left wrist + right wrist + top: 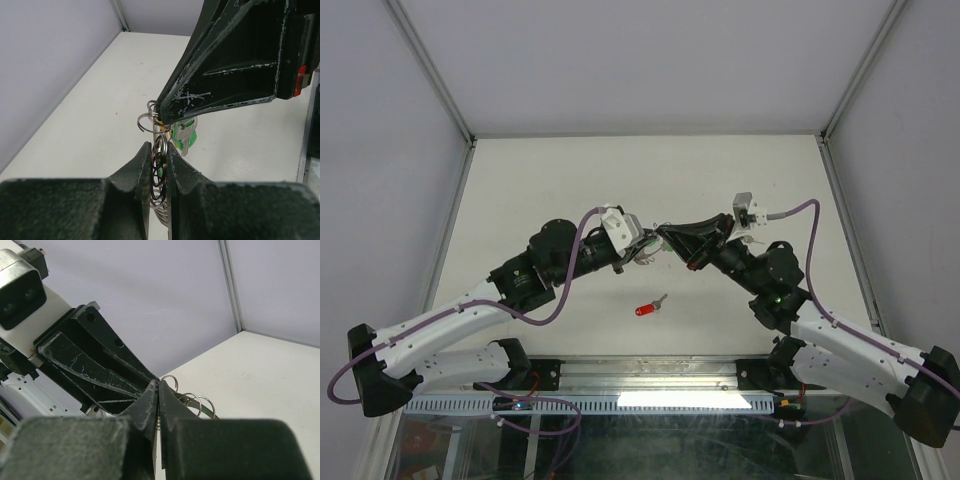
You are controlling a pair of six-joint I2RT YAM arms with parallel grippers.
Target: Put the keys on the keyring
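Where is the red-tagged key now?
In the top view the red-tagged key lies alone on the table, nearer the arm bases than the left gripper and right gripper, which meet beyond it.

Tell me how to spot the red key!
From above, find the white table, where the left tool and right tool meet in the middle. Just nearer the arm bases lies the red key. It alone lies loose on the table; the green-tagged key hangs up by the tools.

Keyring (157, 202): grey wire coil, held aloft; green-tagged key (186, 136) hangs beside it. Red-tagged key (650, 307) lies flat on the tabletop, mid near edge.
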